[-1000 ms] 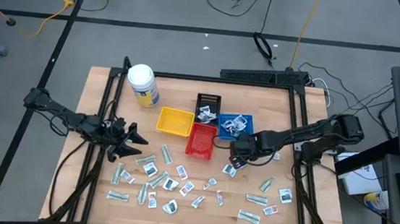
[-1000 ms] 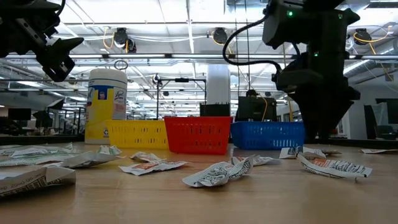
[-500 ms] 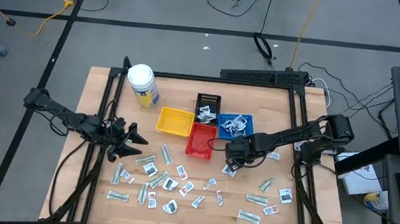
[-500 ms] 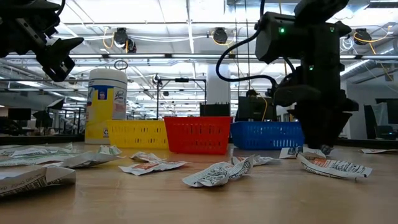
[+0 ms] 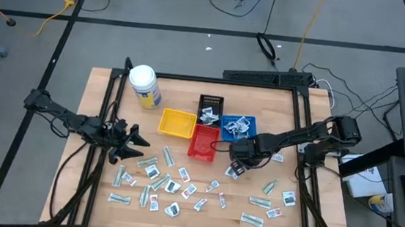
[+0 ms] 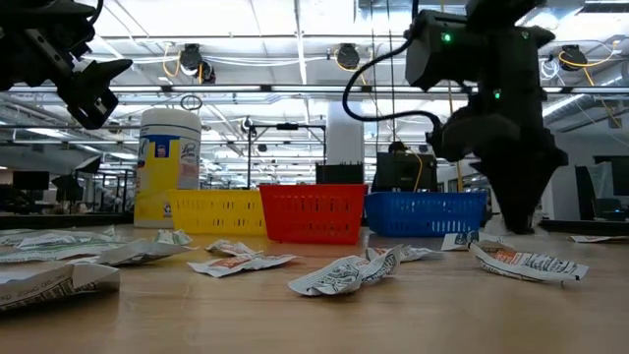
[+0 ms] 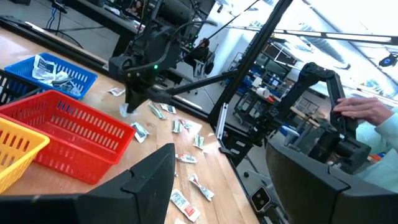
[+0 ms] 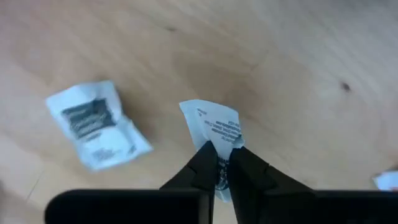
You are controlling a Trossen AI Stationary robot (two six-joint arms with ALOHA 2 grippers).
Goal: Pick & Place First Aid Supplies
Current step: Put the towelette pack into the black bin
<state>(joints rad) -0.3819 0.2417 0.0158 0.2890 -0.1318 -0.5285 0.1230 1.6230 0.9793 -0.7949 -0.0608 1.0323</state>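
Observation:
Several small first aid packets (image 5: pixel 174 188) lie flat across the near half of the wooden table. My right gripper (image 5: pixel 236 165) points down just near of the blue tray (image 5: pixel 204 141) and is shut on one white packet with dark print (image 8: pixel 217 127). A second white packet (image 8: pixel 96 124) lies on the wood beside it. My left gripper (image 5: pixel 137 143) hangs open above the table's left side, with nothing between its fingers (image 7: pixel 149 180). My right gripper pinches the white packet between its two fingers (image 8: pixel 205 163) at one end of the packet (image 8: pixel 219 149). The fingers come from above, pointing down. The packet's other end sticks out past the fingertips, curled. Whether it is clear of the wood I cannot tell.
Yellow (image 5: pixel 177 123), red, blue (image 5: pixel 240 125) and black (image 5: pixel 210 107) trays stand in a cluster at the table's middle; the blue and black ones hold packets. A white jar with a yellow label (image 5: pixel 144 86) stands at the far left. More packets lie near the right edge (image 5: pixel 275 208).
My right gripper has shut over the white packet just near of the blue tray, its fingertips narrowing to a point in the low view. It has stayed almost in the same place. The left arm has kept still.

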